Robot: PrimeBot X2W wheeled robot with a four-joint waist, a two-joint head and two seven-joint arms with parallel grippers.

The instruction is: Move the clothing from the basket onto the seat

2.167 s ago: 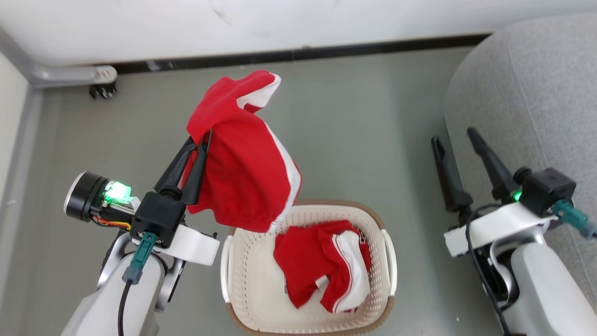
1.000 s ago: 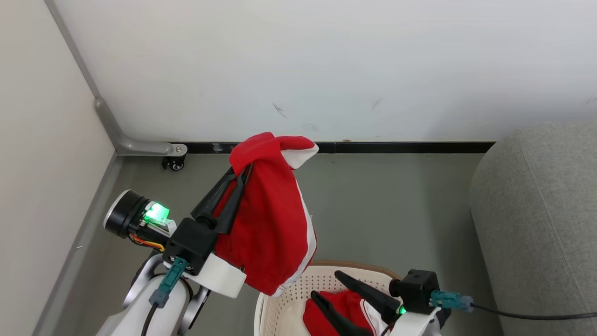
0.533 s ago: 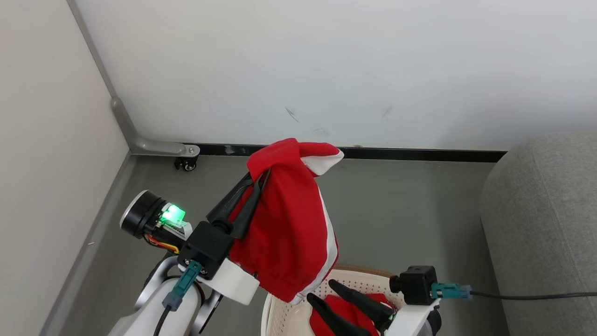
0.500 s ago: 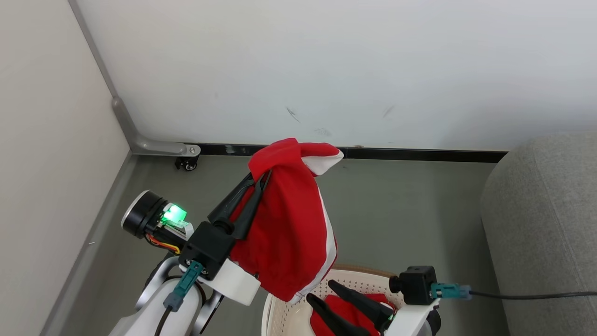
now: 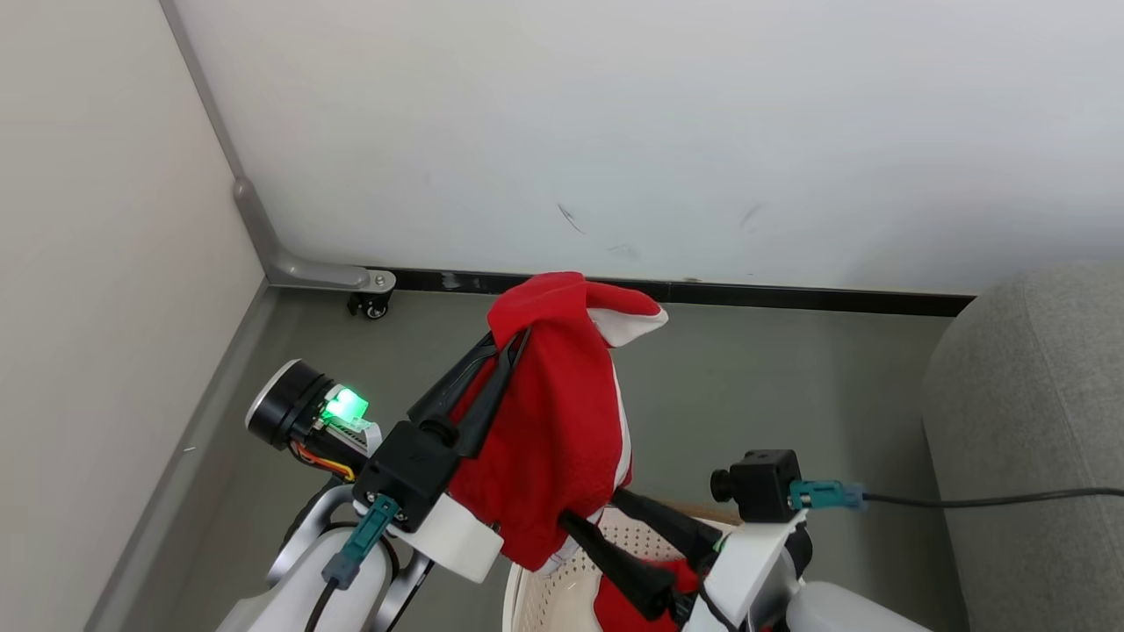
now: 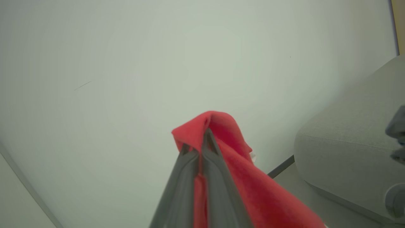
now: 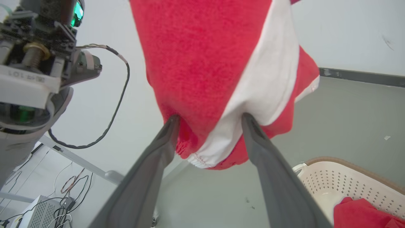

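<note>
Clothing [image 5: 544, 430] hangs in the air from the left gripper [image 5: 511, 341], by the left side of the basket [image 5: 546, 595] and clear of the floor [image 5: 755, 395]. It is red with a white side panel and a gathered hem with white trim at the bottom.

Left gripper: the two dark fingers are pressed together on a fold at the top of the red fabric. In the left wrist view the fold [image 6: 218, 126] rises just past the fingertips of that gripper [image 6: 196, 142] and drapes down the right side.

Right gripper [image 5: 590, 507]: the fingers stand wide apart and point up and left at the lower end of the hanging fabric. In the right wrist view the gathered hem [image 7: 202, 155] sits between the two fingers of that gripper [image 7: 210, 117]. Contact with the fabric cannot be confirmed.

A second garment [image 7: 364, 212], also red, lies inside the cream perforated basket [image 7: 335, 186], which has a brown rim.

The seat [image 5: 1027, 421], a grey upholstered cushion, is at the robot's right, apart from the basket. The part of it in view carries no fabric. It also appears at the right of the left wrist view [image 6: 345, 142].

A pale wall [image 5: 615, 132] with a black baseboard stands behind.
</note>
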